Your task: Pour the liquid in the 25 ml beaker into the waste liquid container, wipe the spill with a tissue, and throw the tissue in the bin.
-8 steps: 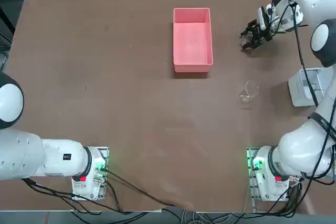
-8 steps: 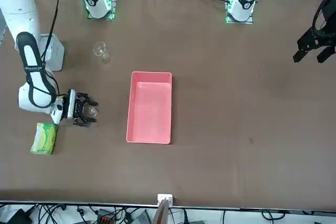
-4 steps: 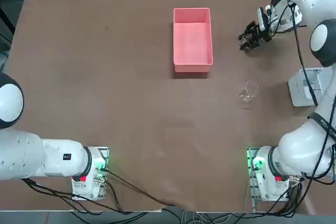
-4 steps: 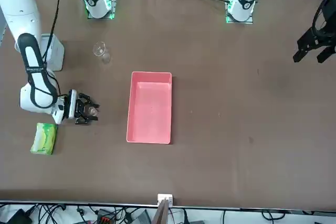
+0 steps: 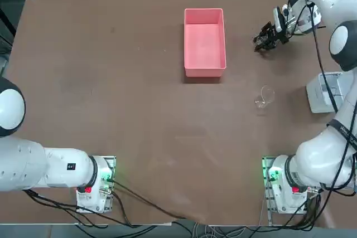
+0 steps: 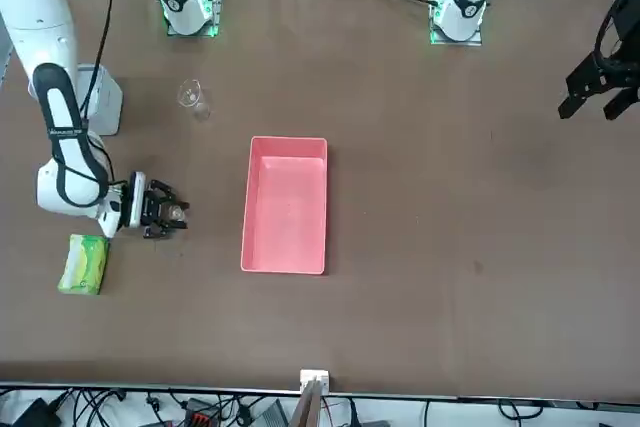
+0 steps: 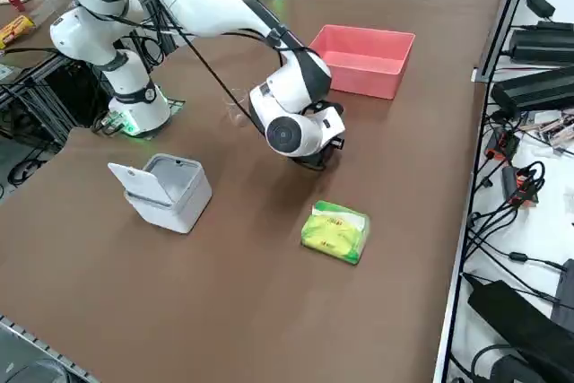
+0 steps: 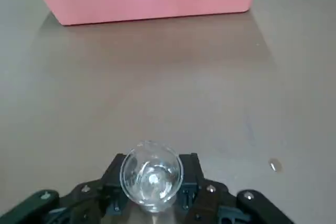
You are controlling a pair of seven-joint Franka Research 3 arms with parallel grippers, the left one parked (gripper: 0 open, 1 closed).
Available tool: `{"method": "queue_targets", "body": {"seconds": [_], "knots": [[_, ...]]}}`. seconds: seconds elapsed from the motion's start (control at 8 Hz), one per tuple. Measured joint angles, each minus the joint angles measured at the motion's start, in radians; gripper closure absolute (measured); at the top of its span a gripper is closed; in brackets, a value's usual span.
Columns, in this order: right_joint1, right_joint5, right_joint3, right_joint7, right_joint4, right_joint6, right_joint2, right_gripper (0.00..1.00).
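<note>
The small beaker (image 8: 151,176) sits between the two fingers of the right gripper (image 8: 151,192), which are closed against its sides; in the wrist view its round open mouth faces the camera. In the top view the right gripper (image 5: 266,39) is in the upper right of the frame, to the right of the pink tray (image 5: 204,41) and well apart from it. In the front view the gripper (image 6: 160,214) is at the left, level with the tray (image 6: 287,204), with the yellow-green tissue pack (image 6: 83,263) just below and to its left. A larger glass beaker (image 5: 264,97) stands alone at right of centre in the top view. The grey bin (image 7: 166,191) is at the left in the side view, its lid open.
</note>
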Motion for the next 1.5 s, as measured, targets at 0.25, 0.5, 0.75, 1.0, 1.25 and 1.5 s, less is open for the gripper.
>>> {"method": "queue_targets", "body": {"seconds": [0.25,0.5,0.75,1.0,1.25,1.5], "knots": [[0.002,0.000,0.000,0.000,0.013,0.002,0.000,0.53],[0.009,0.000,0.000,0.004,0.029,0.003,-0.001,0.53],[0.023,0.000,-0.002,0.020,0.039,0.005,-0.014,0.53],[0.048,-0.001,-0.004,0.034,0.045,0.007,-0.054,0.53],[0.097,-0.017,-0.033,0.074,0.046,0.007,-0.100,0.53],[0.171,-0.043,-0.081,0.126,0.047,0.008,-0.141,0.53]]}}
